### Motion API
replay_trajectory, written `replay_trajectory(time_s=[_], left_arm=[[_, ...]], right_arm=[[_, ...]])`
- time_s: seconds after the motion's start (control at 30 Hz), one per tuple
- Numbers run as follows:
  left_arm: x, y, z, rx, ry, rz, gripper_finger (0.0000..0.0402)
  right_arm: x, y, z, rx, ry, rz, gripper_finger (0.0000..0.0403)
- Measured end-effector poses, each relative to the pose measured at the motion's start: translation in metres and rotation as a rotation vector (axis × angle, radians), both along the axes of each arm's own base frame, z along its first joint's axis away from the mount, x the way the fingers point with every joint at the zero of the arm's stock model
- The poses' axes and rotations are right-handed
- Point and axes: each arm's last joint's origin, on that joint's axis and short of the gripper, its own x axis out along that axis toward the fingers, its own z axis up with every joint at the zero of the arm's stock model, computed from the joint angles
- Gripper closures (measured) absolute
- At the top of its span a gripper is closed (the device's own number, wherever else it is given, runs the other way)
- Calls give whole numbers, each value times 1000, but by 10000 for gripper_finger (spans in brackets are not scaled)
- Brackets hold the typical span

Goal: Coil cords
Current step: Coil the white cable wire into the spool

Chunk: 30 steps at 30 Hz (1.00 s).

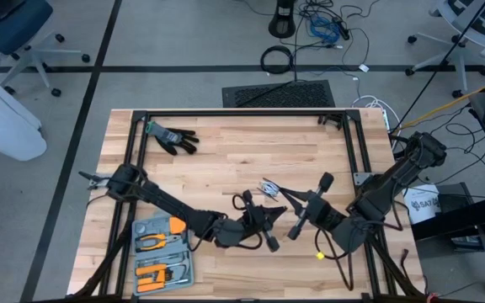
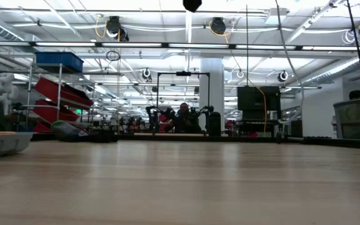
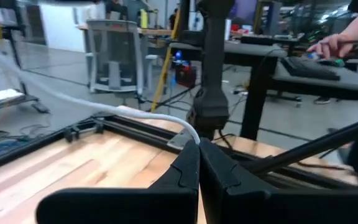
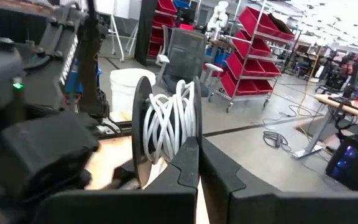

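Pinching the white cord (image 3: 129,114) between fully closed fingers, the left gripper (image 1: 269,220) is sitting high over the middle of the table (image 1: 226,160); in its wrist view the cord is running from the fingertips away toward the table's frame. The right gripper (image 1: 291,200) is also closed, and its wrist view is showing a black spool (image 4: 143,134) with several white turns already wound on it (image 4: 169,121), right at the fingertips. From above, the white loops (image 1: 269,188) on the spool are showing at the right gripper's fingertips.

Risks, as judgement: the cord is thin, so it is likely slipping out of the left pinch if tension is rising. Slack going the other way is letting turns spring off the spool's open side. Both grippers are crowding each other, so a collision is possible during the next wrap. Any loops coming off the spool are free to snag a finger or knot. Glove (image 1: 173,136) and tool tray (image 1: 162,252) are sitting well apart, no concern.
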Motion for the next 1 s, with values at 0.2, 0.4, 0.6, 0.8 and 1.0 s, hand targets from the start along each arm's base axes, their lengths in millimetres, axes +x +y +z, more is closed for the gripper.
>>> replay_trajectory(time_s=[0.2, 0.4, 0.6, 0.8, 1.0], left_arm=[[3, 2, 1, -23, -19, -99, 401], [5, -4, 18, 22, -36, -115, 401], [4, -18, 37, 98, -23, -140, 401], [2, -24, 40, 120, 14, -134, 401], [-10, -41, 48, 136, 4, -162, 401]], right_arm=[[-1, -1, 0, -19, 4, -31, 403], [0, 0, -1, 1, -10, -34, 403], [4, 3, -7, -5, 6, -19, 403], [7, 10, -16, -15, 25, -9, 403], [5, 13, -24, -32, 60, 3, 403]])
